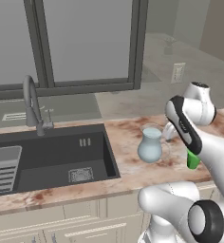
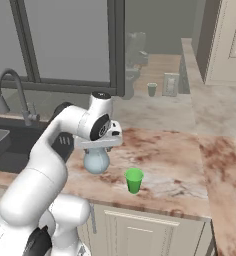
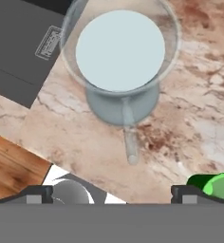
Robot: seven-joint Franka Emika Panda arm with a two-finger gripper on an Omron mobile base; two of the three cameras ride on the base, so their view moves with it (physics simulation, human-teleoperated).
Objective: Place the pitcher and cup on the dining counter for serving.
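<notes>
- Surface (image 2: 170, 150): you are looking at a reddish-brown and cream marbled stone top beside a dark sink, running over cream cabinets; it is carrying both vessels.
- Sink (image 1: 47, 156): a dark basin is sitting to the left of the pitcher, with a grey faucet (image 1: 33, 107) arching behind it.
- Arm: you are seeing the white arm reaching over the surface, with the hand hanging beside the pitcher, on its handle side.
- Pitcher (image 1: 150, 144): a pale blue-grey jug is standing upright on the surface near the sink's edge; in the hand view its open mouth (image 3: 119, 50) is facing you, handle pointing toward the jaws.
- Cup (image 2: 134, 180): a small green tumbler is standing upright near the front edge, just beside the pitcher and apart from it.
- Jaws (image 3: 111, 192): the tips are standing wide apart, released, grasping nothing.
</notes>
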